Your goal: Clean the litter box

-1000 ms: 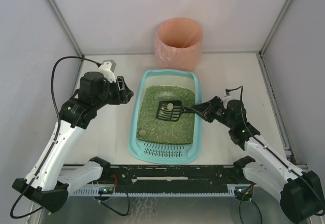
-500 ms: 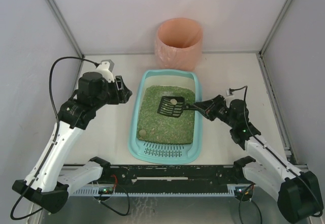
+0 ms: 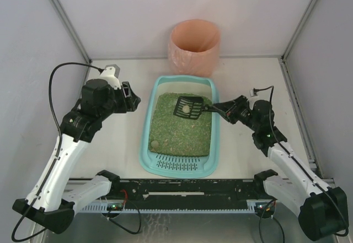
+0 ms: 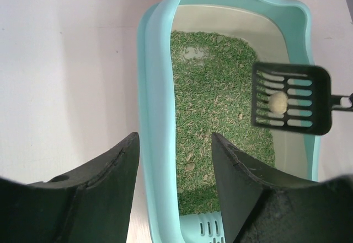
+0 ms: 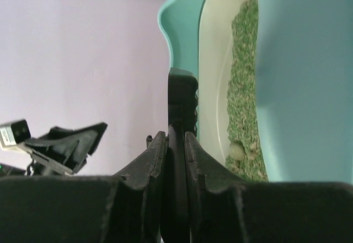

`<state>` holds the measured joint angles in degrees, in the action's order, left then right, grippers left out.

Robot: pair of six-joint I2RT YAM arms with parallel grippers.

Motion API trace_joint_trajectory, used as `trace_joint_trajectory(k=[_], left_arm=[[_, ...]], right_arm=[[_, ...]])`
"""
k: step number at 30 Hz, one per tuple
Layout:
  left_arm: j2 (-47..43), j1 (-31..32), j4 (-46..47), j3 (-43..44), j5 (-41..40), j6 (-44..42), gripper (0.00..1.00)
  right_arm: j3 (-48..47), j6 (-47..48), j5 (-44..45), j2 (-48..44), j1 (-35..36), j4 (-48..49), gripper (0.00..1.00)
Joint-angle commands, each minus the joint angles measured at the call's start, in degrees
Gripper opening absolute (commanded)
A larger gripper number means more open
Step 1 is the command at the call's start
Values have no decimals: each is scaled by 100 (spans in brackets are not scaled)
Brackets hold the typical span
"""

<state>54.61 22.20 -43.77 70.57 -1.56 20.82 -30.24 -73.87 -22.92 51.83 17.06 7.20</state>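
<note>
The teal litter box lies mid-table, green-brown granules inside and a slotted grate at its near end. My right gripper is shut on the handle of a black slotted scoop, held over the far half of the litter with a pale lump on it. The right wrist view shows the scoop edge-on, clamped in that gripper. My left gripper hangs open just left of the tray. In its wrist view the rim runs between the spread fingers. A second lump lies in the litter's near left.
A round pink-orange bin stands behind the tray against the back wall. Enclosure walls close in both sides. A black rail with the arm bases runs along the near edge.
The right gripper has carried the scoop, with the lump on it, up off the litter and toward the far end. The left gripper has drifted slightly left.
</note>
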Motion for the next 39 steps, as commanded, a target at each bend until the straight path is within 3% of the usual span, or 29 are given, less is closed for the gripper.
trace_joint_trajectory(k=[1, 9, 23, 30, 39], left_arm=[[-113, -82, 290, 25, -42, -30, 59], [-224, -238, 334, -96, -25, -16, 59], [-374, -414, 394, -132, 257, -161, 58], [-479, -412, 404, -170, 396, -166, 58], [-546, -469, 395, -259, 556, -198, 58]], right_arm=[[-759, 29, 475, -50, -115, -277, 0], [-2131, -227, 1695, 730, -36, -110, 0], [-5319, 320, 2641, 3946, -306, 616, 0], [-7224, 2550, 2585, 5237, -405, 105, 0], [-8201, 6048, 3083, 5620, -164, -392, 0]])
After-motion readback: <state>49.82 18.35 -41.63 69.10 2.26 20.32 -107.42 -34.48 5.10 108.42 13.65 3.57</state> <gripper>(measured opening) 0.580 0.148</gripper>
